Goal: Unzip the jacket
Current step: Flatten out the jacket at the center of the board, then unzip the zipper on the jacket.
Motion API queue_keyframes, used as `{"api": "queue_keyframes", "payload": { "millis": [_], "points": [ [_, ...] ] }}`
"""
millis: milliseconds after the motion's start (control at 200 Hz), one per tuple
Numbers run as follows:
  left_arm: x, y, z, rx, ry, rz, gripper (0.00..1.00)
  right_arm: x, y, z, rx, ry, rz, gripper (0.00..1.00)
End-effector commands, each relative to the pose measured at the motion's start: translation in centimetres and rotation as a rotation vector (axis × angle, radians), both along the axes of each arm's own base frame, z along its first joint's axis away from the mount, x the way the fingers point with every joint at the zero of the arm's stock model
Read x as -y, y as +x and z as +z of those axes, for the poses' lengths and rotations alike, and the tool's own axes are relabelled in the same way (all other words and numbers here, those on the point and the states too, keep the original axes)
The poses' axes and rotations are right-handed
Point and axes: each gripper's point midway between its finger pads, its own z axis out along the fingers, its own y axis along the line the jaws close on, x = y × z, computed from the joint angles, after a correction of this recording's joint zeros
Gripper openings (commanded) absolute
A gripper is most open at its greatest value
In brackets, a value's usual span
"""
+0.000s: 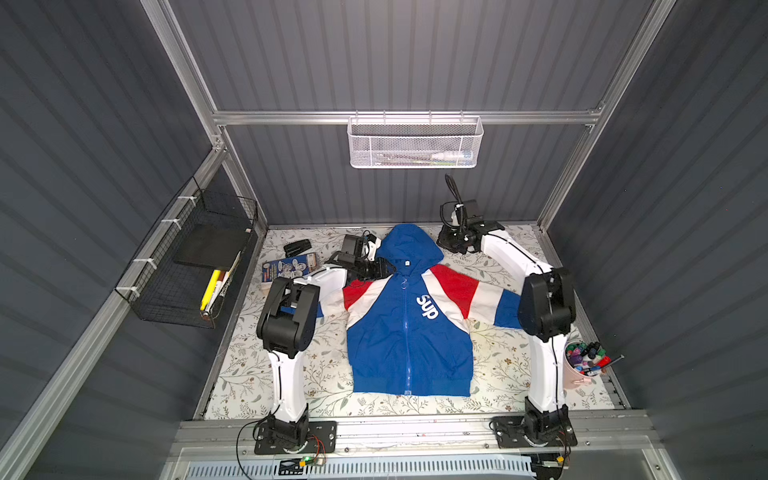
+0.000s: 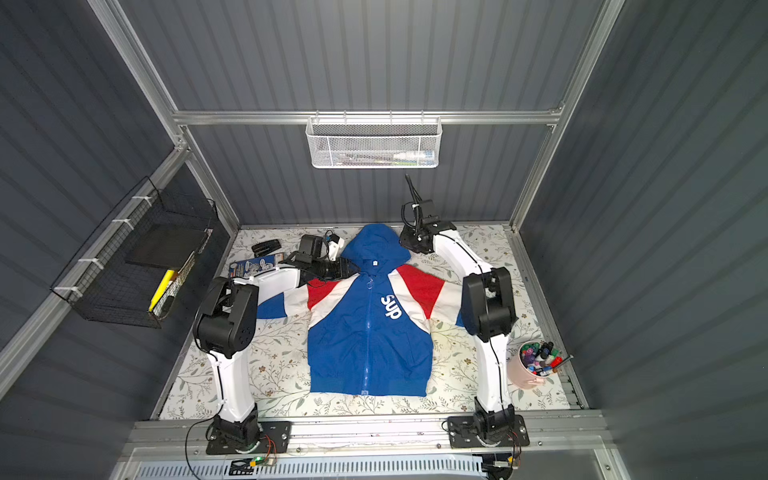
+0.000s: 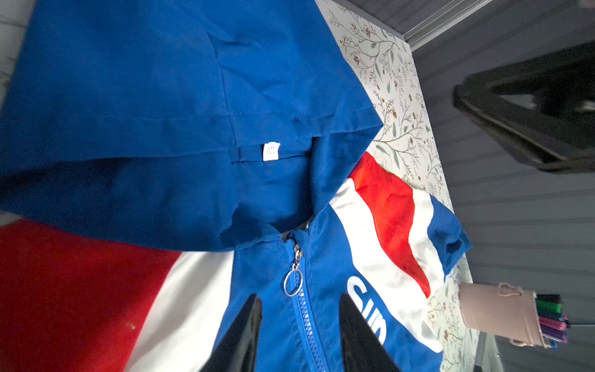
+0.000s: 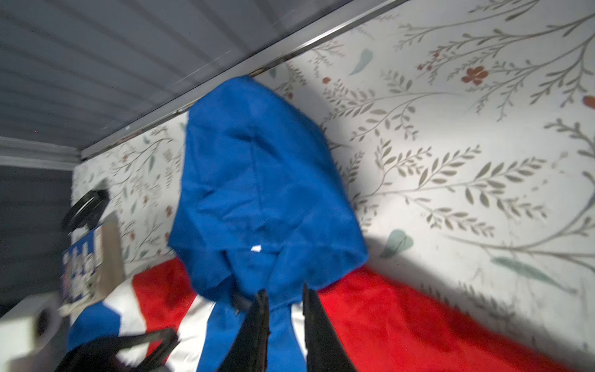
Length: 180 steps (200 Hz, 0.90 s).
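Note:
The jacket (image 1: 409,332) (image 2: 370,332) lies flat on its back on the floral table, hood toward the back wall, blue front zipper closed up to the collar. Its ring pull (image 3: 293,282) (image 1: 402,284) rests just below the collar. My left gripper (image 3: 300,298) (image 1: 388,268) hovers over the collar, open, its fingers standing on either side of the zipper just below the ring. My right gripper (image 4: 286,291) (image 1: 451,245) is by the hood's right edge (image 4: 257,177), its fingers a narrow gap apart with nothing clamped between them.
A pink cup of markers (image 1: 582,365) stands at the table's right edge. A printed box (image 1: 289,268) and a black stapler (image 1: 297,248) lie at the back left. A black wire basket (image 1: 187,270) hangs on the left wall, a white mesh basket (image 1: 415,143) on the back rail.

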Motion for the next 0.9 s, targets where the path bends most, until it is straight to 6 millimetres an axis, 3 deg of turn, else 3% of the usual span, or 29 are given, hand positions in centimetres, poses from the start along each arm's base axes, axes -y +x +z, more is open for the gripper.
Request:
{"api": "queue_keyframes", "payload": {
  "millis": [0, 185, 355, 675, 895],
  "points": [
    [0.8, 0.0, 0.1, 0.014, -0.032, -0.053, 0.36, -3.2, -3.3, -0.4, -0.043, 0.120, 0.114, 0.21],
    [1.3, -0.8, -1.1, -0.011, -0.024, -0.074, 0.35, -6.1, -7.0, -1.6, -0.135, 0.251, 0.196, 0.19],
    [1.0, -0.9, -1.7, -0.025, 0.002, -0.055, 0.35, -7.4, -8.8, -3.5, -0.194, 0.293, 0.216, 0.18],
    [1.4, -1.2, -3.0, -0.054, 0.022, -0.060, 0.36, -8.5, -9.2, -6.4, -0.271, 0.305, 0.204, 0.18],
    [2.1, -1.6, -3.2, -0.060, 0.010, -0.085, 0.28, -9.0, -9.0, -8.3, -0.322, 0.317, 0.194, 0.18]
  ]
}}
